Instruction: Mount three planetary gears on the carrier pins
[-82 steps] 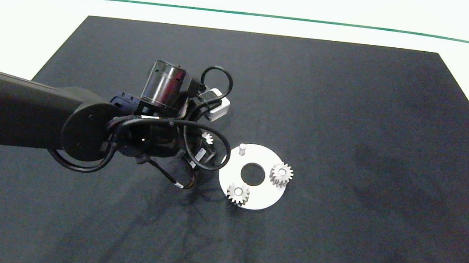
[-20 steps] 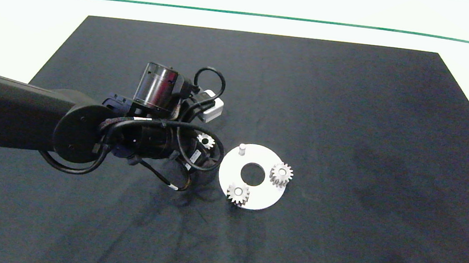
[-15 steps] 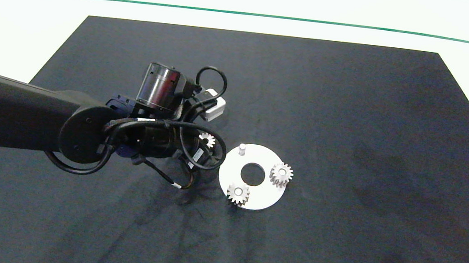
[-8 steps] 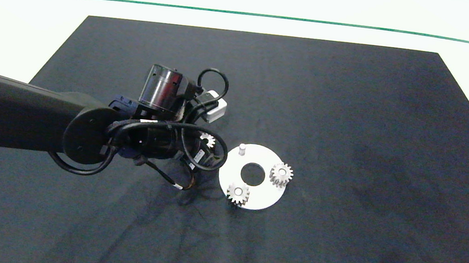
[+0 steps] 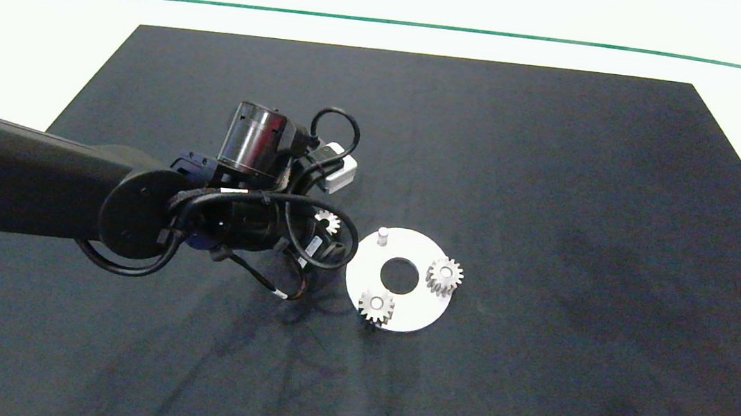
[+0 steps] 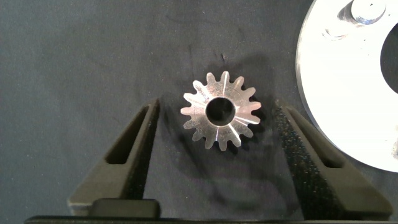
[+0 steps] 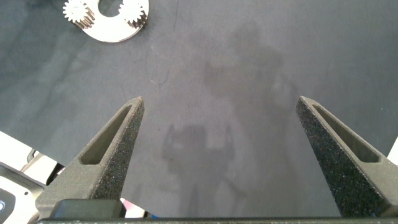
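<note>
Left wrist view shows the left gripper [image 6: 217, 134] with its 2 grey jaws spread wide on either side of a small silver-grey metal spur gear [image 6: 221, 110] with pointed teeth and a round centre hole. Neither jaw touches the gear; a gap of dark cloth shows on both sides of it. The gear lies flat on the black cloth-covered desk [image 6: 81, 56], just beside the rim of the flat white ring-shaped carrier disc [image 6: 348, 93] and apart from it. At the disc's edge stands 1 short white cylindrical pin [image 6: 367, 9], bare.

From the head view, the left gripper [image 5: 328, 241] hangs low over the desk at the end of the dark left arm [image 5: 32, 176], which comes in from the left. The loose gear [image 5: 326, 219] peeks out from behind the arm's cables, just left of the disc [image 5: 425, 312]. On the disc, the bare pin [image 5: 382, 236] stands at the far left part of the ring, while 2 more silver-grey gears sit on the disc: 1 at the near edge [image 5: 376, 304], 1 at the right edge [image 5: 444, 275].

The right gripper [image 7: 221, 149] shows only in the right wrist view, its jaws spread wide and grasping nothing, high above bare cloth, well apart from the disc [image 7: 106, 28].
</note>
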Controlling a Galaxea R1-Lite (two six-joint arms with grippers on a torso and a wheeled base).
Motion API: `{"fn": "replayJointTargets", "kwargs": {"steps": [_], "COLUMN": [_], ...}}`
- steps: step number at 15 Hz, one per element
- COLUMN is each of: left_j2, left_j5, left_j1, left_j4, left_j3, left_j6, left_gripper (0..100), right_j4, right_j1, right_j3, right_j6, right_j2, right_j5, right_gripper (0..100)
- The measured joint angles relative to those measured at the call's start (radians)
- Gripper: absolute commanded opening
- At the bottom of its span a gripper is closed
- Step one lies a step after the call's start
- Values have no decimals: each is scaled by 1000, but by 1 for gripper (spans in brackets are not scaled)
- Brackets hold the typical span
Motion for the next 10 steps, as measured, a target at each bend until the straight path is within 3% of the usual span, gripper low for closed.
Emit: {"fn": "replayJointTargets", "kwargs": {"steps": [10], "left_j2": [0], "left_j5": [0], "left_j1": [-1], "left_j4": [-1], "left_j3": [-9], "left_j6": [0], "left_gripper": [48], "right_j4": [0], "right_j1": [0], "right_j3": [0], "right_j6": [0], "right_j2": [12], "right_j5": [1], "right_gripper": [100]}}
